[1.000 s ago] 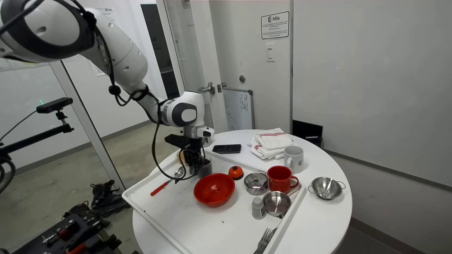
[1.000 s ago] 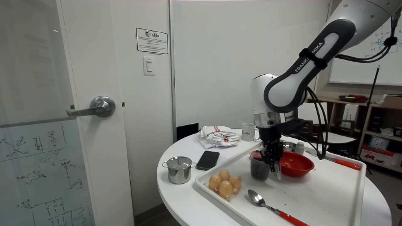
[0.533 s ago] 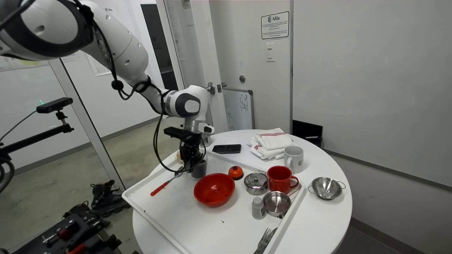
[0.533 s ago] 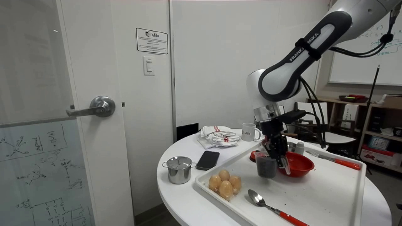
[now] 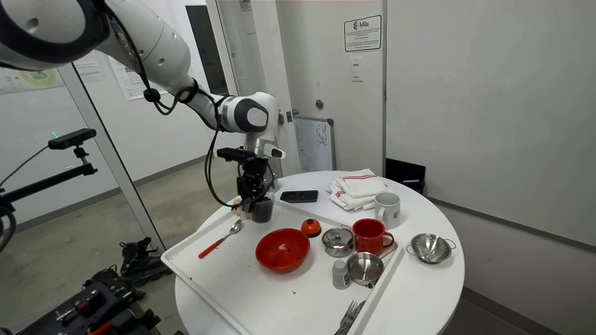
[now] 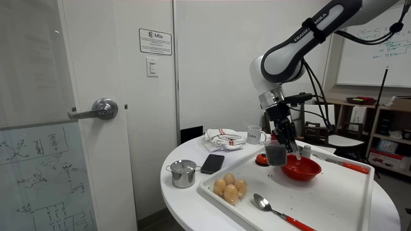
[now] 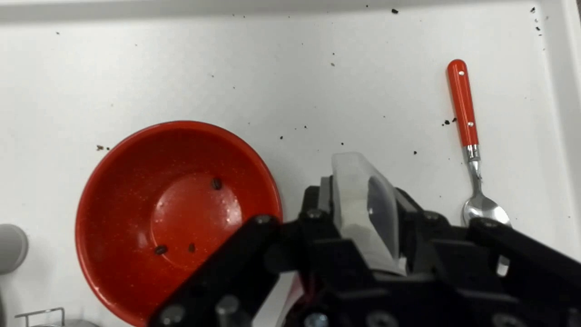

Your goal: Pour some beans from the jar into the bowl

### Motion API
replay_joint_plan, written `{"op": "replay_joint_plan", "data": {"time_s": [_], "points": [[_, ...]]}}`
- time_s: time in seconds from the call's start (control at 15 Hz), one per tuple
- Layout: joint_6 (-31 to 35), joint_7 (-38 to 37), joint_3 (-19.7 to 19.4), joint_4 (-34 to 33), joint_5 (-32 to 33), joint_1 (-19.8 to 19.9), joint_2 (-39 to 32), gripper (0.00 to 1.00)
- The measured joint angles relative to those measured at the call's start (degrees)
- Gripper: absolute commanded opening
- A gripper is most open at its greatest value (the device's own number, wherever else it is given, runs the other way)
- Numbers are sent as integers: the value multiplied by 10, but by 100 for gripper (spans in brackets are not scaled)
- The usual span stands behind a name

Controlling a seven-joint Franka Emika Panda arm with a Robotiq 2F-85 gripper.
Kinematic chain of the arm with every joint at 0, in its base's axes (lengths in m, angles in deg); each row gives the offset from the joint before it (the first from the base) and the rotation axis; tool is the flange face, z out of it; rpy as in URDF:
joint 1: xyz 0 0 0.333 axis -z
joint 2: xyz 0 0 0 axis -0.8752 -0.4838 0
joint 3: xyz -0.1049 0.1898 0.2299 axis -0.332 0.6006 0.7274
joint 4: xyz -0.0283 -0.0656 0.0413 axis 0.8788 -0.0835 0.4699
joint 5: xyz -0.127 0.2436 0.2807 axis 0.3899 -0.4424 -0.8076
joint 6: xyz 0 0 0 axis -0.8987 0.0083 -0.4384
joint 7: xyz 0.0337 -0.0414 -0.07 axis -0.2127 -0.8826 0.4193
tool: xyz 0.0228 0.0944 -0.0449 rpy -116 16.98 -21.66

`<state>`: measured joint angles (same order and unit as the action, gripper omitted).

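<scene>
In the wrist view, tray (image 7: 295,86) stretches beyond the jaws to its rim (image 7: 227,9), bowl (image 7: 181,204) left, spoon (image 7: 472,151) right; the gripper (image 7: 363,195) pinches the jar (image 6: 276,155) by its handle (image 7: 347,181).

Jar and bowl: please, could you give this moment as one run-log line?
Pincer: grips jar | jar: above tray, roughly upright | bowl: few beans inside | pour: none visible

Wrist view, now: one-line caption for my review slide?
Gripper clamped on a translucent jar handle; red bowl, three dark beans visible inside; spoon lying on the tray.
</scene>
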<state>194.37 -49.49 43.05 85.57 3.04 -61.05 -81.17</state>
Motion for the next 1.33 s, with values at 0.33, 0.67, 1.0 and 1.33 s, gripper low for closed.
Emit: {"op": "replay_joint_plan", "data": {"time_s": [0.33,0.67,1.0,1.33], "points": [[-50,-41,-18,-3,-49,30,1,11],[-65,-131,-42,3,-102,44,1,11],[-74,-187,-55,8,-133,47,0,26],[-74,-250,-57,5,-161,46,-3,9]]}}
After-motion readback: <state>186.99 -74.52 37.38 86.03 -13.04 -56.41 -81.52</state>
